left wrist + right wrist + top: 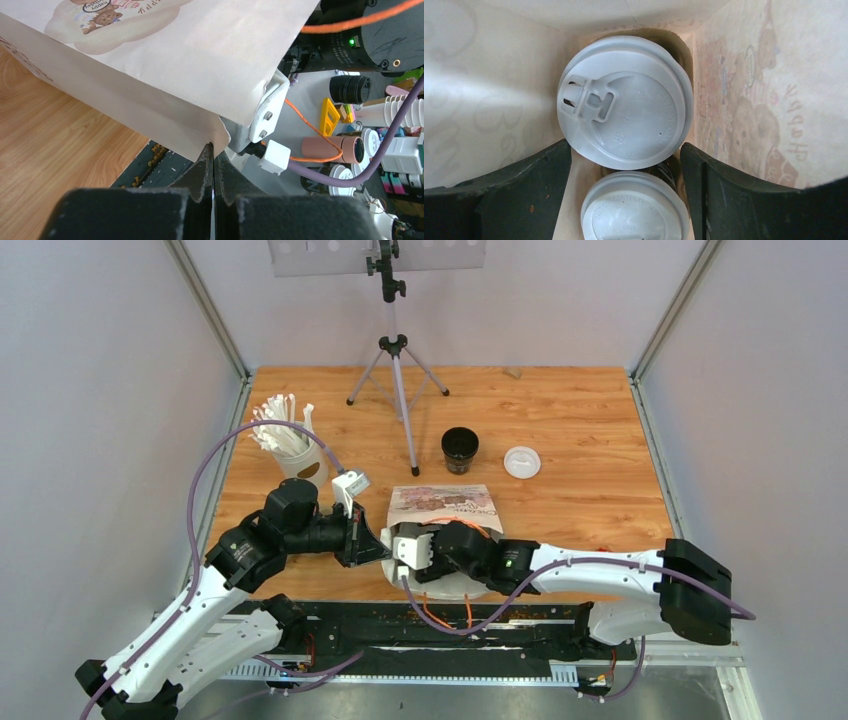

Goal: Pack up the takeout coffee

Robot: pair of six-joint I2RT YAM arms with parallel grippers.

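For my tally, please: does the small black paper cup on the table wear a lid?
No, the round white plastic lid lies apart beside it.

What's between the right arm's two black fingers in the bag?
Seen from the right wrist: a white lid sits between the right fingers, a second lid beyond, inside the paper bag.
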